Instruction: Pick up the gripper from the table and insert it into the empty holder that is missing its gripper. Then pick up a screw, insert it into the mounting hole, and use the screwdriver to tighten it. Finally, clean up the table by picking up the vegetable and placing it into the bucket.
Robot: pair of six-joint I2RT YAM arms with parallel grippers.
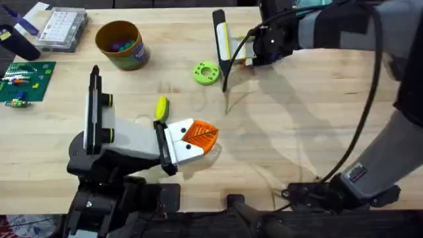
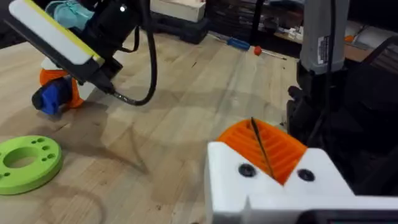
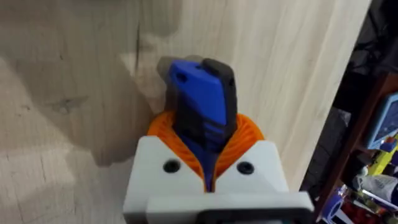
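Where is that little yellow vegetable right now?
In the overhead view the vegetable lies on the table left of centre, just beyond the left gripper, with the green ring farther off toward the right and the bucket beyond.

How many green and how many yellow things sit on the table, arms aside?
Green: 2, the flat lime-green ring with a centre hole and the green printed board.
Yellow: 2, the round yellow-orange bucket and the small yellow oblong vegetable.
Total: 4.
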